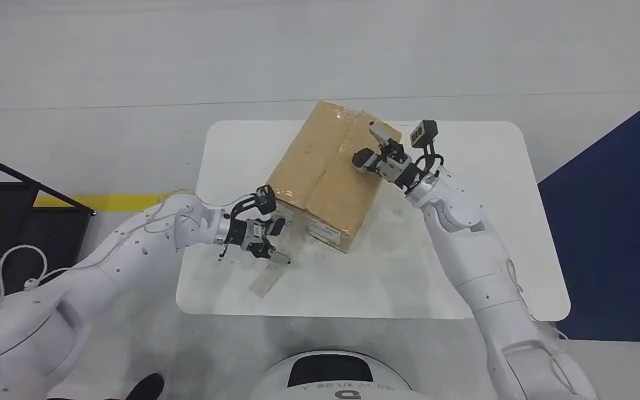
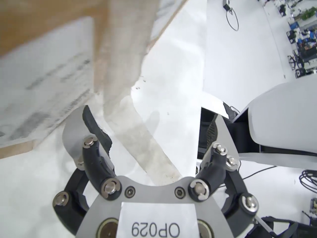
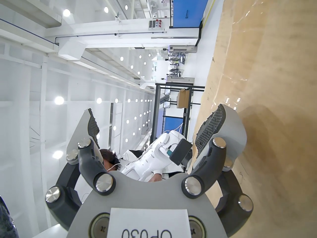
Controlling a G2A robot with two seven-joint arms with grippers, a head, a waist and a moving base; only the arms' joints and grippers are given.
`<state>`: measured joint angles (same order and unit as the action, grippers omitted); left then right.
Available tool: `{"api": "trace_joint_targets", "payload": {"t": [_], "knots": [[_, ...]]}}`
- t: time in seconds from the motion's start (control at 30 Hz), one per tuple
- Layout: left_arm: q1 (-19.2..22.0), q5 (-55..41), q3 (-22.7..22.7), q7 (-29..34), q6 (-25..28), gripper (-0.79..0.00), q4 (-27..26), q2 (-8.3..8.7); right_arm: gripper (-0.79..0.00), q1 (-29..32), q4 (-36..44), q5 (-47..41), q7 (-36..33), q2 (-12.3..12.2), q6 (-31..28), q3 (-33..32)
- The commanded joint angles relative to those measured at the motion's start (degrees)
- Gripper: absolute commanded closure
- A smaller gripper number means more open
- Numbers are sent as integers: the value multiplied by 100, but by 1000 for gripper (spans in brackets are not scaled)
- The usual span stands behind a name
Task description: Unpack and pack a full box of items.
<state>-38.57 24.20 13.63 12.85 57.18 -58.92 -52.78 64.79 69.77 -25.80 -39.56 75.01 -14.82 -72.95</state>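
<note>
A taped brown cardboard box (image 1: 325, 170) sits askew on the white table (image 1: 450, 270). My left gripper (image 1: 268, 240) is at the box's near left corner, low over the table. It is open (image 2: 151, 130), and a peeled strip of tape (image 2: 138, 125) hangs from the box (image 2: 49, 6) and runs between its spread fingers. The strip's loose end (image 1: 265, 283) lies on the table. My right gripper (image 1: 362, 160) is at the box's far right top edge, open (image 3: 153, 122). One of its fingers (image 3: 213, 125) lies against the taped cardboard (image 3: 272, 63); the other is in the air.
A white printed label (image 1: 325, 232) covers the box's near side, also close up as the label (image 2: 37, 87). Bare table lies in front of and to the right of the box (image 1: 450, 250). The table's near edge (image 1: 370, 312) is just in front of the left gripper.
</note>
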Motion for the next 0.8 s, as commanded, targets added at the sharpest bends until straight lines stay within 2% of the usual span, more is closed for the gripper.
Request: {"api": "trace_joint_targets", "payload": {"t": [0.0, 0.27, 0.47, 0.63, 0.77], "knots": [[-7, -50, 50, -67, -115, -785, 126, -77, -785, 50, 36, -30, 11, -11, -18, -50], [-9, -53, 122, -30, -57, -785, 162, -395, -785, 220, 208, 19, 124, -47, -11, -163], [-10, -39, 170, 58, 82, -785, 180, -539, -785, 383, 338, 38, 204, -76, -1, -257], [30, -404, 117, 368, 82, -785, 5, -515, -785, 445, 388, -4, 208, -89, -25, -300], [102, -651, 126, 575, 82, -785, -319, -349, -785, 455, 381, -68, 167, -93, -102, -315]]}}
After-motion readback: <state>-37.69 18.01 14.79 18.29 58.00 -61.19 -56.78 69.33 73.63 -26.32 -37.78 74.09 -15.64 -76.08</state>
